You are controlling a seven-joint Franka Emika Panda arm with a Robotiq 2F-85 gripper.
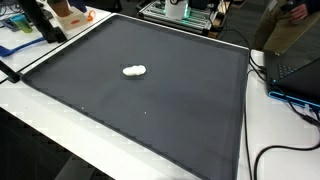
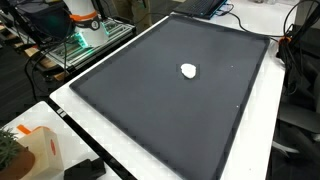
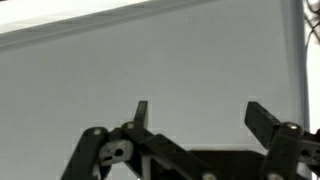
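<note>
White lump [image 1: 134, 71] on black mat [image 1: 200, 110]; gripper [image 3: 196, 106], base cropped, jaws spread

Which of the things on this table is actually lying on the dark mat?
Only the small white lump, alone near the middle of the dark mat; the black cables lie off it, on the white table.

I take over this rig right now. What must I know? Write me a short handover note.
Gripper: open, nothing between its fingers; it shows only in the wrist view.
White lump: lies alone on the black mat, near the middle, in both exterior views; no gripper is near it there.
Done: the lump rests free on the mat.
Left: nothing is gripped; the lump is not held.
</note>
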